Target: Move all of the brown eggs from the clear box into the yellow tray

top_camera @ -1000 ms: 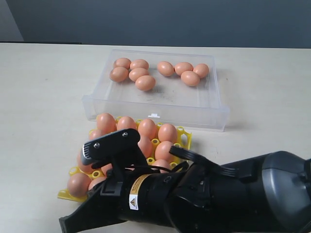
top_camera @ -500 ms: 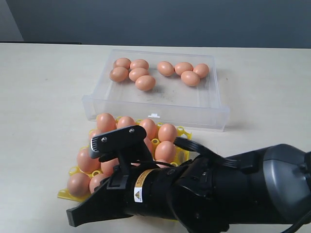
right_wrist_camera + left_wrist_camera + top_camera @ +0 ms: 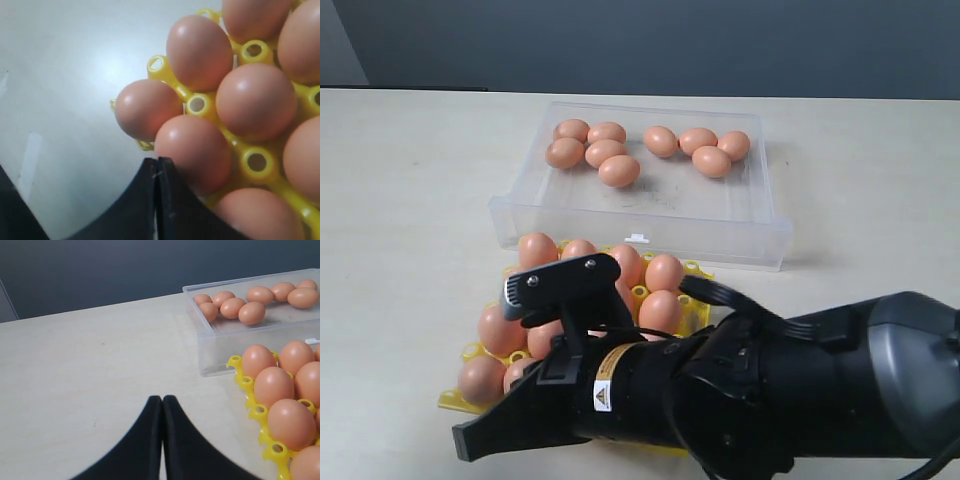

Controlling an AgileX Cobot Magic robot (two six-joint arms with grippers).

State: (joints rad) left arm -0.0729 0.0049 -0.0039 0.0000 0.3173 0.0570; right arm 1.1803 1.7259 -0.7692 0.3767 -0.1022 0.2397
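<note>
Several brown eggs lie in two clusters at the far side of the clear box. More brown eggs fill cups of the yellow tray in front of the box. My right arm reaches across the tray's near side and hides much of it. Its gripper is shut and empty by the tray's near left corner. In the right wrist view the shut fingertips sit right against an egg in the tray. My left gripper is shut and empty over bare table, left of the tray and the box.
The pale table stretches bare to the left and right of the box. A dark wall runs behind the table's far edge. The left arm does not show in the exterior view.
My right arm has barely shifted over the tray, still covering many of its eggs. The eggs in the box and tray have not moved.
</note>
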